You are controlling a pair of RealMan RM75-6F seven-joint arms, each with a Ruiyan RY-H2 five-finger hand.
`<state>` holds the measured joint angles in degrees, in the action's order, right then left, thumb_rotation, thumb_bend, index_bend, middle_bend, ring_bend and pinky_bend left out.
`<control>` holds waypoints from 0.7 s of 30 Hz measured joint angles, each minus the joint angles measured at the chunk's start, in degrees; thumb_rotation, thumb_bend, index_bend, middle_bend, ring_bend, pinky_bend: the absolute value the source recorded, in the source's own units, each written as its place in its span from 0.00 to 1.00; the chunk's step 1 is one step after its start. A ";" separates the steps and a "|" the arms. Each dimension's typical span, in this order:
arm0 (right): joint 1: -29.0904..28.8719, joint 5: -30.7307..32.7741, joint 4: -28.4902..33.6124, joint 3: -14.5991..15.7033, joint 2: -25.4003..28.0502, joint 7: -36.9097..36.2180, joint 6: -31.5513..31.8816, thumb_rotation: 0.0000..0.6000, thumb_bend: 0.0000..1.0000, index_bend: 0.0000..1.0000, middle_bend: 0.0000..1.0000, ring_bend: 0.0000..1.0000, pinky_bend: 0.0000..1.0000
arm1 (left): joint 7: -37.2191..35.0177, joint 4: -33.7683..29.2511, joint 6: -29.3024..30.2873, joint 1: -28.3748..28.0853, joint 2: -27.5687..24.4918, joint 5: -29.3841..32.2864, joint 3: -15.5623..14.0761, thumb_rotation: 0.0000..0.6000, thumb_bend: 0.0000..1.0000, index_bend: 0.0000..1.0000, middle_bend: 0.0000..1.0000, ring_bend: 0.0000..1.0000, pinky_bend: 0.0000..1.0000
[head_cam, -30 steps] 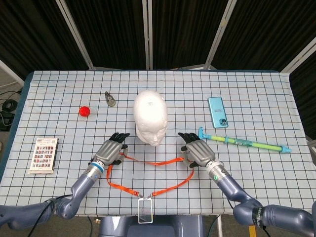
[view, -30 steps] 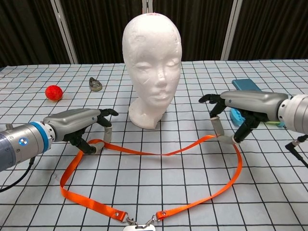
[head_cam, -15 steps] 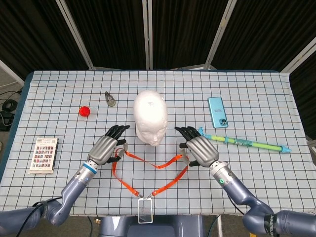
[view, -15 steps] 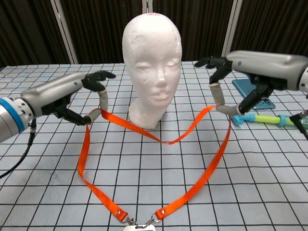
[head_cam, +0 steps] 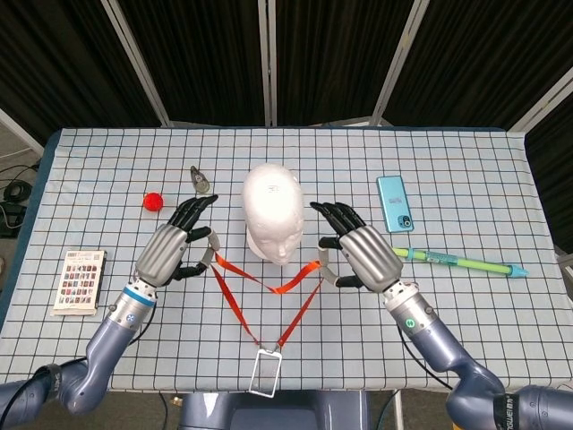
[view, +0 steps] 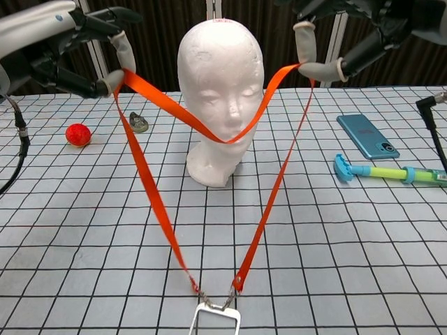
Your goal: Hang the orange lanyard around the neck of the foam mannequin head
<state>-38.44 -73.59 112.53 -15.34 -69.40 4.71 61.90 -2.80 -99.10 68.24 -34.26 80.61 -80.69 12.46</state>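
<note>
The white foam mannequin head (head_cam: 274,211) (view: 221,94) stands upright mid-table, face toward me. The orange lanyard (head_cam: 269,294) (view: 150,174) hangs lifted in front of the face, its loop sagging across the chin and its clear badge holder (head_cam: 267,373) (view: 216,320) dangling low. My left hand (head_cam: 178,245) (view: 77,49) pinches the strap's left side, raised beside the head. On the other side my right hand (head_cam: 358,255) (view: 335,38) pinches the strap's right side at about the same height.
A red ball (head_cam: 153,201) and a small grey object (head_cam: 200,181) lie back left, a card pack (head_cam: 81,280) at the left edge. A teal phone (head_cam: 395,203) and a blue-green pen-like stick (head_cam: 457,262) lie on the right of the checked tablecloth (head_cam: 466,170).
Both hands have risen and moved back toward the head's sides, lifting the lanyard off the table. The loop now hangs in front of the face, the badge holder dangling.
</note>
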 measured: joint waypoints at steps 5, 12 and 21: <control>-1.03 3.16 1.61 -2.68 0.46 0.24 0.42 1.00 0.67 0.71 0.04 0.00 0.00 | 3.73 -2.86 -0.81 -0.86 -1.85 4.15 2.49 1.00 0.61 0.72 0.00 0.00 0.00; -2.43 6.77 0.69 -5.40 -0.76 0.79 1.78 1.00 0.67 0.71 0.04 0.00 0.00 | 9.89 -5.44 -2.72 -3.13 -4.08 13.16 6.51 1.00 0.61 0.72 0.00 0.00 0.00; -4.80 14.94 -2.81 -9.72 -1.54 -1.03 0.83 1.00 0.67 0.71 0.05 0.00 0.00 | 12.99 -1.88 -6.20 -7.80 -5.02 22.88 11.23 1.00 0.61 0.72 0.00 0.00 0.00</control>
<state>-43.24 -58.65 109.72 -25.06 -70.94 3.67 62.73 10.19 -100.98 62.03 -42.06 75.59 -57.81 23.69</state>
